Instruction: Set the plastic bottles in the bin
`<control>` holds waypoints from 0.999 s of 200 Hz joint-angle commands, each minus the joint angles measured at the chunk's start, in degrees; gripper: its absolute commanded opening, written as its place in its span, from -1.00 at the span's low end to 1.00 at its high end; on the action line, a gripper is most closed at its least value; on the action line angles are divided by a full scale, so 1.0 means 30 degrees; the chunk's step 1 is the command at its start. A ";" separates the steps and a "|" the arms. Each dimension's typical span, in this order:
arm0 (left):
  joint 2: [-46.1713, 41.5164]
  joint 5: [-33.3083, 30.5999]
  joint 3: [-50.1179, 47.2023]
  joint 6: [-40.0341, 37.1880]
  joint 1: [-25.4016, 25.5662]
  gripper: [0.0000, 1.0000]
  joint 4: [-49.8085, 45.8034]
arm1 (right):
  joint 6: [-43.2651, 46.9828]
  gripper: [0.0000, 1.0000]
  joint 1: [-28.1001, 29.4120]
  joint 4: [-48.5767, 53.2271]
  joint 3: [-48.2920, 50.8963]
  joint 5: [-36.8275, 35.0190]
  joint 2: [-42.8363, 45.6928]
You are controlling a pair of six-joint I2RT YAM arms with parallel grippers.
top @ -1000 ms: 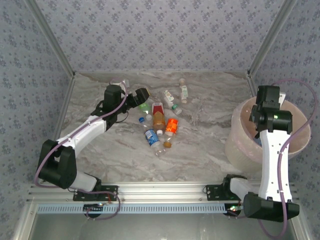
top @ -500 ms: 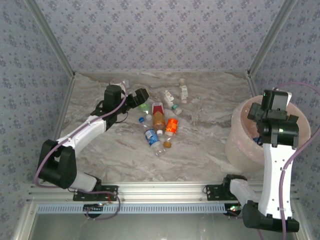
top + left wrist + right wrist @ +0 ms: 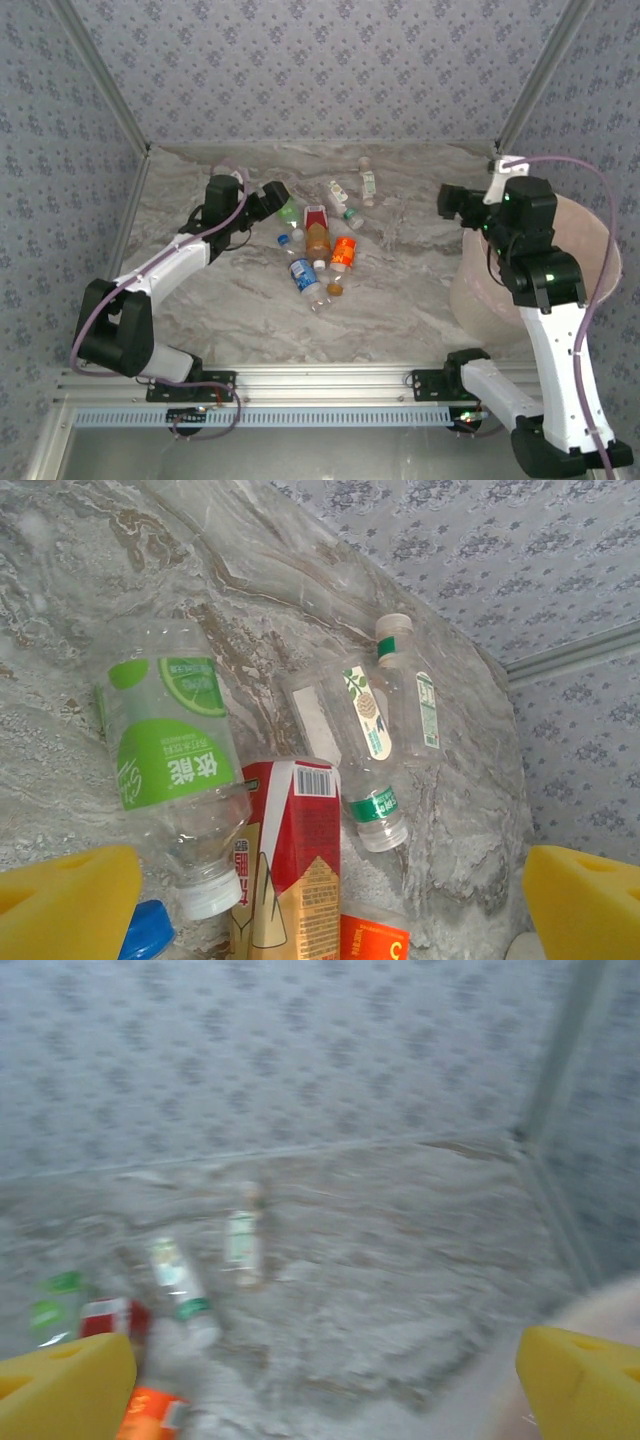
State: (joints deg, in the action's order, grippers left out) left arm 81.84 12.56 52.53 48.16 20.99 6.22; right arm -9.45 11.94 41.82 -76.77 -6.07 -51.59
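While the left pincer [image 3: 276, 192] hung spread with a green-labelled bottle [image 3: 168, 745] just ahead of it, the right pincer [image 3: 447, 205] gaped empty, the bin [image 3: 468, 285] beside it.

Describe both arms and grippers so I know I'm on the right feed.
The left arm and right arm have white links and chunky black joints, each with a thin lilac cable looping alongside. The left gripper and right gripper are black, with bright yellow finger pads.
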 commanded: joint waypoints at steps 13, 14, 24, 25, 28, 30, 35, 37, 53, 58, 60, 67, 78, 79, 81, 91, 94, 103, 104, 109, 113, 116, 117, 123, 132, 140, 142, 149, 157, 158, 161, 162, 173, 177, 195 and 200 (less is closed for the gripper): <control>-0.0632 -0.0423 -0.0537 0.0301 -0.0172 0.96 -0.0216 | 0.0159 1.00 0.2367 -0.3911 0.0271 0.4134 -0.1452; -0.0627 -0.0429 -0.0543 0.0312 -0.0172 0.96 -0.0222 | 0.0161 1.00 0.2430 -0.3960 0.0260 0.4206 -0.1561; -0.0714 -0.0555 -0.0650 0.0345 -0.0216 0.96 -0.0285 | 0.0353 1.00 0.3349 -0.4064 0.0088 0.4521 -0.2379; -0.0726 -0.0569 -0.0658 0.0349 -0.0223 0.96 -0.0285 | 0.0405 1.00 0.3404 -0.4037 0.0052 0.4502 -0.2522; -0.0733 -0.0584 -0.0679 0.0381 -0.0229 0.96 -0.0330 | 0.0545 1.00 0.3804 -0.3943 -0.0047 0.4408 -0.2882; -0.0751 -0.0627 -0.0691 0.0382 -0.0245 0.96 -0.0355 | 0.0610 1.00 0.4015 -0.3854 -0.0133 0.4303 -0.3108; -0.0777 -0.0633 -0.0724 0.0385 -0.0259 0.96 -0.0442 | 0.0800 1.00 0.4596 -0.3675 -0.0329 0.3852 -0.3669; -0.0784 -0.0661 -0.0731 0.0383 -0.0259 0.96 -0.0493 | 0.0849 1.00 0.4828 -0.3626 -0.0401 0.3556 -0.3920; -0.0859 -0.0844 -0.0811 0.0419 -0.0318 0.96 -0.0862 | 0.0365 1.00 0.6132 -0.3364 -0.0756 0.0334 -0.5800; -0.0886 -0.0896 -0.0840 0.0428 -0.0347 0.96 -0.0967 | 0.0005 1.00 0.6332 -0.3283 -0.0826 -0.0781 -0.6350; -0.0907 -0.0902 -0.0863 0.0422 -0.0347 0.96 -0.1020 | -0.0243 1.00 0.6412 -0.3264 -0.0833 -0.1199 -0.6560; -0.0914 -0.0997 -0.0928 0.0434 -0.0406 0.96 -0.1145 | -0.1225 1.00 0.6499 -0.3226 -0.0756 -0.2413 -0.7233; -0.0996 -0.1061 -0.1016 0.0484 -0.0461 0.96 -0.1280 | -0.2959 1.00 0.6592 -0.3363 -0.0294 -0.3338 -0.7960; -0.0999 -0.1056 -0.1046 0.0491 -0.0463 0.96 -0.1295 | -0.3156 1.00 0.6608 -0.3408 -0.0242 -0.3412 -0.7979; -0.1008 -0.1096 -0.1061 0.0497 -0.0486 0.96 -0.1307 | -0.3377 1.00 0.6649 -0.3515 -0.0071 -0.3504 -0.8110; -0.1034 -0.1101 -0.1188 0.0576 -0.0550 0.96 -0.1368 | -0.4643 1.00 0.6834 -0.4201 0.0903 -0.3670 -0.8382; -0.1053 -0.1105 -0.1229 0.0600 -0.0578 0.96 -0.1391 | -0.5107 1.00 0.6939 -0.4396 0.1217 -0.3941 -0.8419; -0.1095 -0.1138 -0.1307 0.0627 -0.0638 0.96 -0.1428 | -0.6437 1.00 0.7265 -0.4728 0.2017 -0.4811 -0.8527; -0.1092 -0.1124 -0.1309 0.0622 -0.0639 0.96 -0.1428 | -0.6594 0.99 0.7311 -0.4779 0.2115 -0.4910 -0.8541; -0.1118 -0.1156 -0.1365 0.0618 -0.0669 0.96 -0.1428 | -0.7358 0.96 0.7521 -0.5052 0.2590 -0.5173 -0.8602; -0.1126 -0.1182 -0.1445 0.0642 -0.0697 0.96 -0.1428 | -0.7919 0.93 0.7713 -0.5342 0.3219 -0.5260 -0.8660; -0.1135 -0.1195 -0.1429 0.0667 -0.0699 0.96 -0.1428 | -0.8278 0.92 0.7870 -0.5546 0.3620 -0.5286 -0.8718; -0.1141 -0.1196 -0.1443 0.0671 -0.0714 0.96 -0.1428 | -0.8393 0.91 0.7921 -0.5612 0.3721 -0.5309 -0.8753; -0.1112 -0.1209 -0.1463 0.0668 -0.0728 0.96 -0.1428 | -0.8710 0.90 0.8360 -0.6140 0.4209 -0.5374 -0.8935; -0.1064 -0.1224 -0.1486 0.0677 -0.0781 0.96 -0.1421 | -0.9130 0.88 0.9017 -0.6546 0.4669 -0.6001 -0.9365; -0.1036 -0.1199 -0.1486 0.0704 -0.0787 0.96 -0.1377 | -0.9997 0.86 0.9418 -0.6463 0.4859 -0.6708 -0.9885; -0.1018 -0.1198 -0.1486 0.0741 -0.0787 0.96 -0.1371 | -1.0236 0.85 0.9454 -0.6425 0.4888 -0.6730 -0.9956; -0.0951 -0.1182 -0.1486 0.0767 -0.0787 0.96 -0.1341 | -1.0990 0.84 0.9537 -0.6484 0.5026 -0.6476 -1.0452; -0.0905 -0.1131 -0.1486 0.0815 -0.0790 0.96 -0.1312 | -1.1661 0.83 0.9536 -0.6955 0.5339 -0.5888 -1.0968; -0.0909 -0.1135 -0.1486 0.0804 -0.0789 0.96 -0.1311 | -1.1696 0.82 0.9530 -0.7064 0.5372 -0.5800 -1.1021; -0.0880 -0.1116 -0.1486 0.0819 -0.0802 0.96 -0.1311 | -1.1866 0.80 0.9543 -0.7394 0.5511 -0.5562 -1.1166; -0.0868 -0.1113 -0.1486 0.0820 -0.0794 0.96 -0.1311 | -1.1916 0.80 0.9534 -0.7518 0.5561 -0.5476 -1.1208; -0.0845 -0.1060 -0.1459 0.0851 -0.0813 0.96 -0.1311 | -1.2296 0.76 0.9565 -0.8601 0.5919 -0.4624 -1.1812; -0.0824 -0.1062 -0.1479 0.0867 -0.0798 0.96 -0.1318 | -1.2331 0.74 0.9573 -0.8925 0.5959 -0.4290 -1.2034; -0.0856 -0.1065 -0.1559 0.0887 -0.0816 0.96 -0.1366 | -1.2632 0.70 0.9564 -0.9086 0.5731 -0.3467 -1.3275; -0.0894 -0.1063 -0.1571 0.0853 -0.0815 0.96 -0.1370 | -1.2664 0.69 0.9608 -0.9084 0.5702 -0.3289 -1.3586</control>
State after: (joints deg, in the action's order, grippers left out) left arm 80.12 9.58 48.58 50.33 18.83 2.55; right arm -42.59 40.64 18.50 -59.40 -18.98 -89.03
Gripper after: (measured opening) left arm 0.979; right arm 0.855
